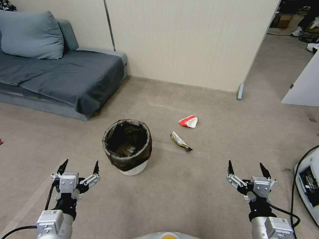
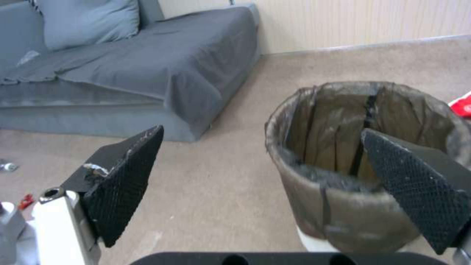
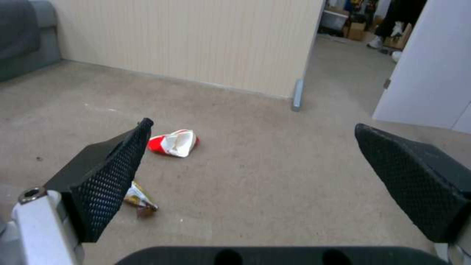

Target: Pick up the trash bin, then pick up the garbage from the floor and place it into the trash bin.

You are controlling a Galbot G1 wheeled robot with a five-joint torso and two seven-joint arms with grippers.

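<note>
The trash bin (image 1: 127, 146) (image 2: 363, 162) is a small round white bin with a dark bag liner over its rim, standing upright on the carpet at centre. To its right lie two pieces of garbage: a red-and-white wrapper (image 1: 188, 121) (image 3: 173, 143) and, nearer, a crumpled yellowish packet (image 1: 180, 141) (image 3: 139, 199). My left gripper (image 1: 80, 167) (image 2: 262, 158) hovers open, near and to the left of the bin, holding nothing. My right gripper (image 1: 248, 168) (image 3: 250, 154) hovers open to the right, short of the garbage, also holding nothing.
A grey sofa (image 1: 59, 76) with a cushion (image 1: 31, 35) stands at the back left. A beige partition wall (image 1: 186, 39) runs behind, with a doorway at the right. A white cabinet (image 1: 304, 83) and cabled equipment (image 1: 309, 182) sit at the right edge.
</note>
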